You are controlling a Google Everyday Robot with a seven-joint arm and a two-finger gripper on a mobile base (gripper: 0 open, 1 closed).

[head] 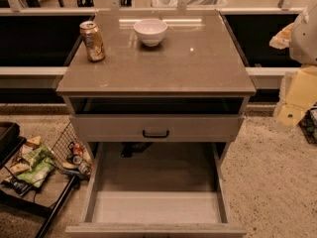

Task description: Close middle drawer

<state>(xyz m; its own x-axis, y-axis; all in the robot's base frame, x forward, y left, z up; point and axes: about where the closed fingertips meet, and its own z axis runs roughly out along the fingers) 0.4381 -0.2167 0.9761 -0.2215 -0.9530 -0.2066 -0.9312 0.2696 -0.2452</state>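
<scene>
The middle drawer (156, 207) stands pulled far out beneath the surface (198, 68); the gripper (298, 90) hangs at the right edge, well apart from it; whether open or closed, one cannot tell

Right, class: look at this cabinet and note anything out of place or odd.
The middle drawer stands pulled far out with a dark object at the back, while the top drawer above is pushed in. The soda can on the countertop looks dented. The gripper hangs at the right edge, clear of the cabinet.
</scene>
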